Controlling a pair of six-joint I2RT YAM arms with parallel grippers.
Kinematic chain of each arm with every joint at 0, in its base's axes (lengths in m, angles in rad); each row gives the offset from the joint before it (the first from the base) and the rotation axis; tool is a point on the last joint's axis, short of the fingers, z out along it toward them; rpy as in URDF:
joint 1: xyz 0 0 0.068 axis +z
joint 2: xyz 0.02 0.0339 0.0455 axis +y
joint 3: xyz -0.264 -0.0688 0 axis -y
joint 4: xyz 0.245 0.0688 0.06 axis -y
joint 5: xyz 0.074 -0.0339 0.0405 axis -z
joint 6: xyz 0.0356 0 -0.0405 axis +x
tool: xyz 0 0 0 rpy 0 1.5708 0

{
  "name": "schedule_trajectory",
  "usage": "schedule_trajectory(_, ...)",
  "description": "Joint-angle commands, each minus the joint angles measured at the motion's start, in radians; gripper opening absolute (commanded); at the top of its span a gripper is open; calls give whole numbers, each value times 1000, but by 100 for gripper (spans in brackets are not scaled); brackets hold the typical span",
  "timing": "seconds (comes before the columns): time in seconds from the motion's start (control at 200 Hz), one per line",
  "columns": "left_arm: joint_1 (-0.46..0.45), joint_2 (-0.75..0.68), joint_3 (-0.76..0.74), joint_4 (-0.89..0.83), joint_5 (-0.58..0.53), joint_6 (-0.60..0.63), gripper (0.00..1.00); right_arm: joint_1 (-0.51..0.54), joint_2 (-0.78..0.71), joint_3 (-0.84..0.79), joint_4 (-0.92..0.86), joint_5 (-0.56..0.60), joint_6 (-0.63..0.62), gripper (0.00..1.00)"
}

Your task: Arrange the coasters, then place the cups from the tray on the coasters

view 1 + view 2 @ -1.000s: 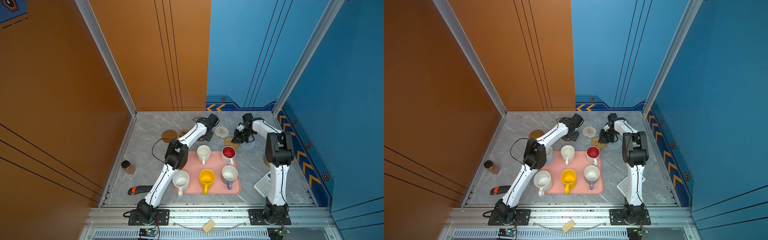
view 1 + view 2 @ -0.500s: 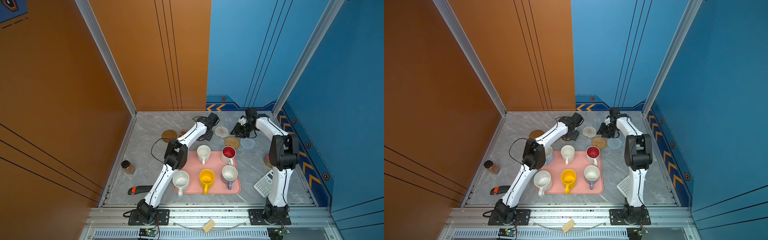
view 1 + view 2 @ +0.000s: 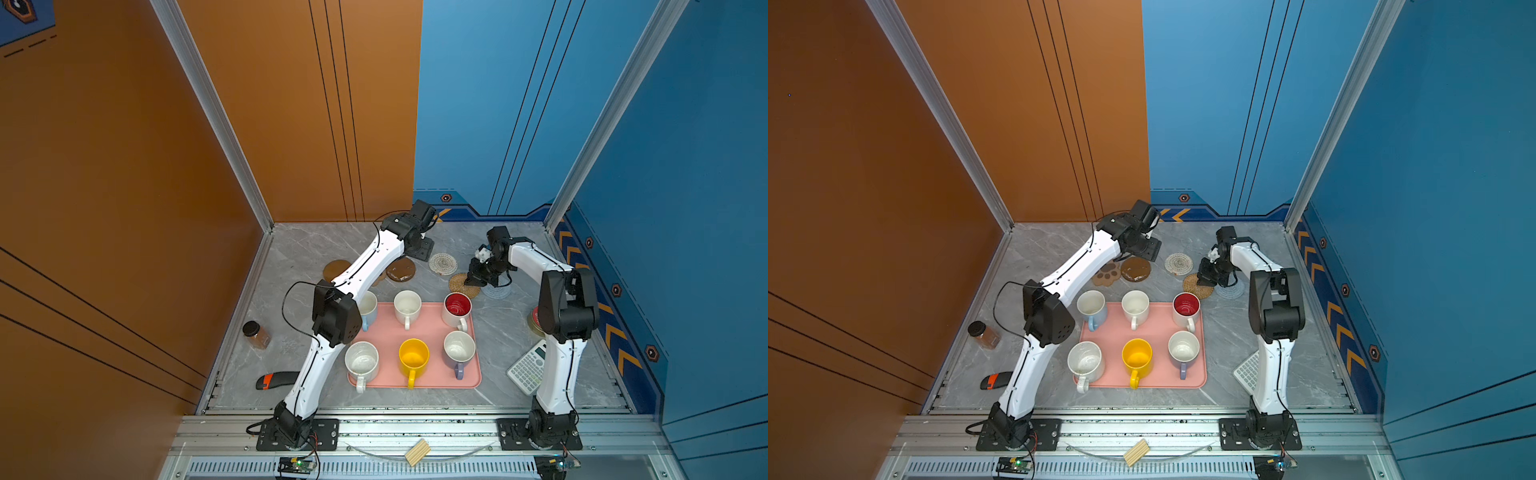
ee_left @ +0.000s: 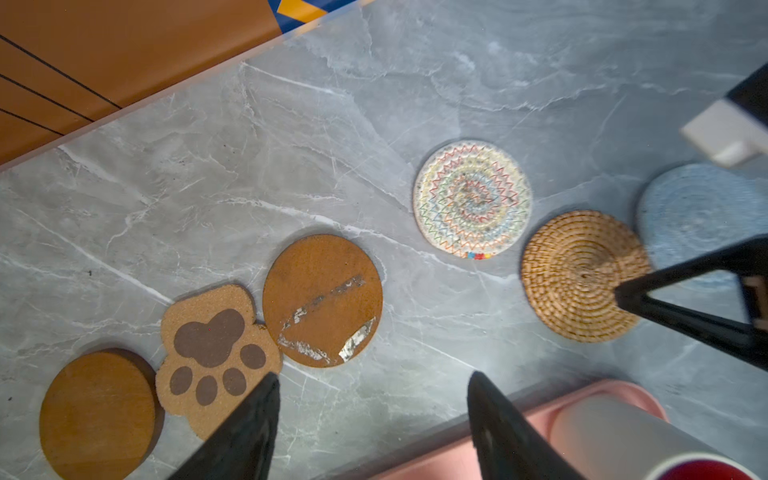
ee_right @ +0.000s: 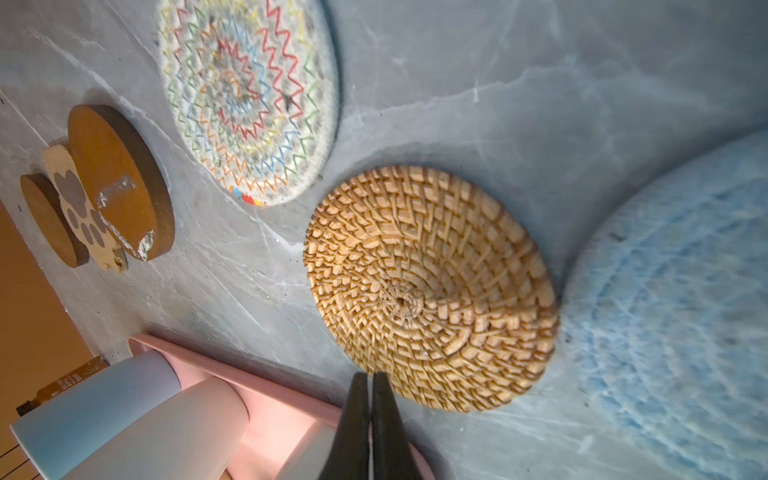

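Grey marble surface [image 3: 291, 266] in a booth: orange walls [image 3: 124, 166] at left and back-left, blue walls [image 3: 685, 166] at back-right and right, alu rail [image 3: 415, 419] along the front.

The pink tray [image 3: 432, 328] sits mid-surface, long axis L-R in both top views. Six cups stand upright on it, 2 rows of 3, every handle pointing to the front rail. Back row: light blue cup [image 3: 1091, 309], plain white cup [image 3: 407, 305], red-inside cup [image 3: 457, 307]. Front row: speckled cup [image 3: 362, 360], yellow cup [image 3: 413, 357], lavender cup [image 3: 459, 351].

Coasters lie flat in a loose L-R row behind the tray: wooden disc [image 3: 336, 269], paw coaster [image 3: 1106, 274] w/ toes toward the tray, second disc [image 3: 401, 269], cream woven coaster [image 3: 443, 263], rattan coaster [image 3: 461, 284], blue-grey coaster [image 3: 496, 291].

The left jaws are spread w/ nothing btwn them, above the surface near the second disc. The right jaws are pressed together, tips over the rattan coaster; contact unclear.
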State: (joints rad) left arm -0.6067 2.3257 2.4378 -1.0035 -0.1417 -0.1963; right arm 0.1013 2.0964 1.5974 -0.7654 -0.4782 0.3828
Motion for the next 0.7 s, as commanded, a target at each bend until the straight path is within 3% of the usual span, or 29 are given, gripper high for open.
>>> schedule_trajectory(0.0, 21, -67, -47, -19, 90, -47, 71, 5, 12, -8, 17, 39, 14, 0)
schedule_trajectory(0.401, 32, -271, -311, 83, 132, -84, 70, -12, 97, 40, 27, 85, 65, 0)
schedule_trajectory(0.696, 57, -471, -687, 272, 90, -101, 70, -36, 146, 108, 26, 87, 80, 0)
